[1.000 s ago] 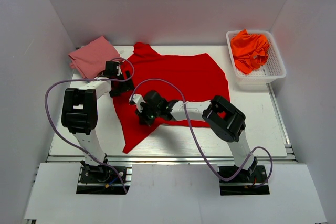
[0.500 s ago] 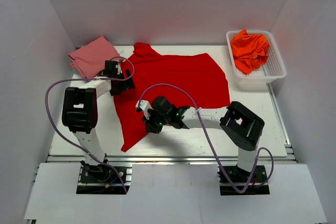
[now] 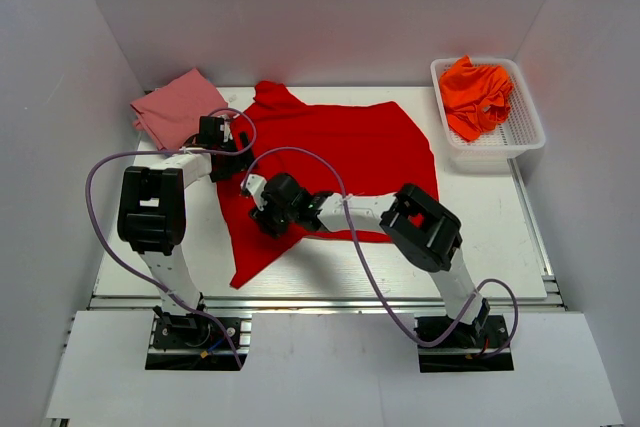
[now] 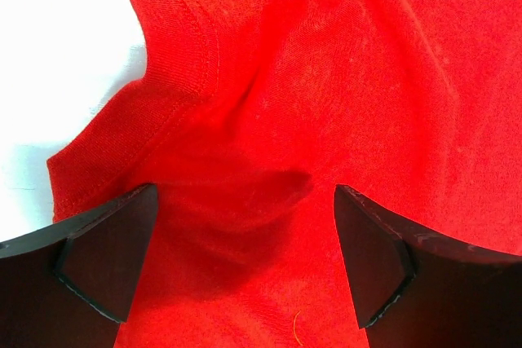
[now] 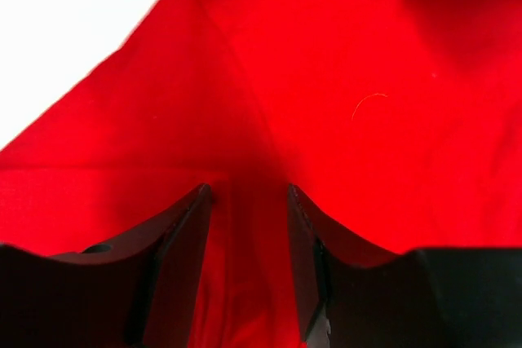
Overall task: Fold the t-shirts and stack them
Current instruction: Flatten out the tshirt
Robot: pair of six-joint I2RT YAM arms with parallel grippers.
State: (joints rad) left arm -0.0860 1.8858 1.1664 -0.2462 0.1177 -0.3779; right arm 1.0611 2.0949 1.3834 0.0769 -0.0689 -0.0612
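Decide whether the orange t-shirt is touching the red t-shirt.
Apart. The top view shows the orange t-shirt inside the basket, clear of the red t-shirt.

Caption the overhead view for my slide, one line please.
Red shirt spread across the table, pink shirt folded far left, orange shirts in the basket far right.

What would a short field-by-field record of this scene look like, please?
red t-shirt: spread out mid-table, one corner trailing toward the near edge
pink t-shirt: folded, far left corner
orange t-shirt: crumpled in the white mesh basket, far right
left gripper: open, over the red t-shirt's left edge
right gripper: jaws apart, a ridge of red cloth between them
progress: red t-shirt not yet folded
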